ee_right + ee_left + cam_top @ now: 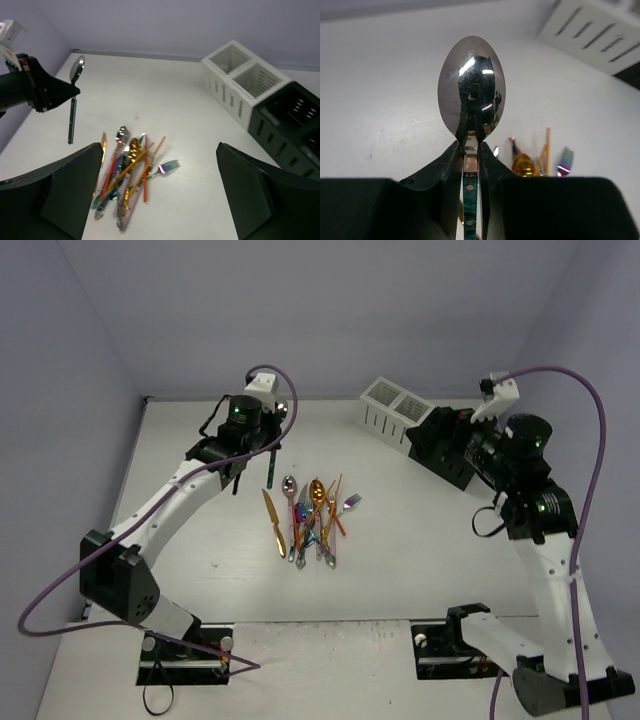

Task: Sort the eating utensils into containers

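Note:
My left gripper (pixel 471 150) is shut on the neck of a silver spoon (pixel 471 87) with a teal handle and holds it in the air, bowl up. It also shows in the top view (pixel 272 462) and the right wrist view (pixel 73 107), left of and behind the pile. The other utensils (pixel 310 515) lie in a crossed pile mid-table, also in the right wrist view (pixel 127 170). The white caddy (pixel 393 406) and the black caddy (pixel 292 125) stand joined at the back right. My right gripper (pixel 159 150) is open and empty, high above the table near the black caddy.
A gold knife (pixel 272 521) lies at the pile's left edge and an iridescent fork (pixel 168 165) at its right. The right arm (pixel 520 470) hangs over the black caddy. Walls close the table at the back and left.

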`<state>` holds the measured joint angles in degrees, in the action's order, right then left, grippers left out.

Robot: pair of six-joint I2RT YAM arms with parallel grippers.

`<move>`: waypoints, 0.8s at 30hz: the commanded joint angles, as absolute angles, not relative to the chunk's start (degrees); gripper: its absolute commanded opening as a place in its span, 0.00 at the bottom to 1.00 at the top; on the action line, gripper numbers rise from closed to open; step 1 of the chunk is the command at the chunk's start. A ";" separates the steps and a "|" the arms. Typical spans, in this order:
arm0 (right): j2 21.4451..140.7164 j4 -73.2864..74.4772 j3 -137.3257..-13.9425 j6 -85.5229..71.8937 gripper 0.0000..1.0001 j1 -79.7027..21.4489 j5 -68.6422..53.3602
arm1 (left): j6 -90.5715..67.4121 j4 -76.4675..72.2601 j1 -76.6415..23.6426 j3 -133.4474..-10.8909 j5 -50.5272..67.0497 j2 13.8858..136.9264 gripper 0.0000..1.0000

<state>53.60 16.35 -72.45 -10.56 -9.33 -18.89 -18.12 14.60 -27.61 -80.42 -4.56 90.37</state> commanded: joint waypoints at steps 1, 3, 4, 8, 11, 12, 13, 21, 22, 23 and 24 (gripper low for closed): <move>60.77 12.21 -79.47 -16.80 0.93 -10.13 -31.67 | -11.59 -2.45 -29.47 -76.66 8.68 79.45 0.00; 63.95 11.98 -82.42 -19.34 0.92 -11.02 -35.22 | -11.37 -4.74 -30.44 -75.07 12.85 77.10 0.00; 65.21 11.89 -83.60 -20.18 0.92 -11.70 -36.02 | -10.87 -5.28 -31.19 -74.75 14.43 76.35 0.00; 69.87 11.16 -87.90 -22.77 0.92 -15.84 -35.77 | -5.72 -5.36 -35.61 -74.62 17.92 74.09 0.00; 71.55 10.15 -89.84 -23.84 0.92 -19.15 -34.80 | -4.44 -5.27 -37.89 -74.71 18.25 73.51 0.00; 72.02 9.65 -90.10 -24.12 0.92 -20.36 -34.16 | -4.11 -5.27 -38.52 -74.71 18.19 73.38 0.00; 72.59 9.37 -90.27 -24.63 0.92 -21.27 -33.65 | -3.83 -5.27 -38.98 -74.71 18.07 73.21 0.00; 75.00 7.91 -89.91 -26.84 0.83 -26.57 -29.15 | -0.23 -5.27 -42.13 -74.36 17.37 72.33 0.00; 75.27 7.78 -89.66 -27.06 0.81 -27.01 -28.58 | -0.13 -5.31 -42.36 -74.36 17.40 72.33 0.00; 75.52 7.73 -89.48 -27.21 0.80 -27.33 -28.25 | 0.47 -5.39 -42.56 -74.38 17.40 72.31 0.00; 75.76 7.73 -89.30 -27.33 0.79 -27.68 -27.95 | 1.83 -5.45 -42.80 -74.44 17.40 72.25 0.00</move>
<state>74.94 12.97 -87.81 -25.72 -26.37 -30.26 -2.37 0.56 -41.78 -73.28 16.51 75.13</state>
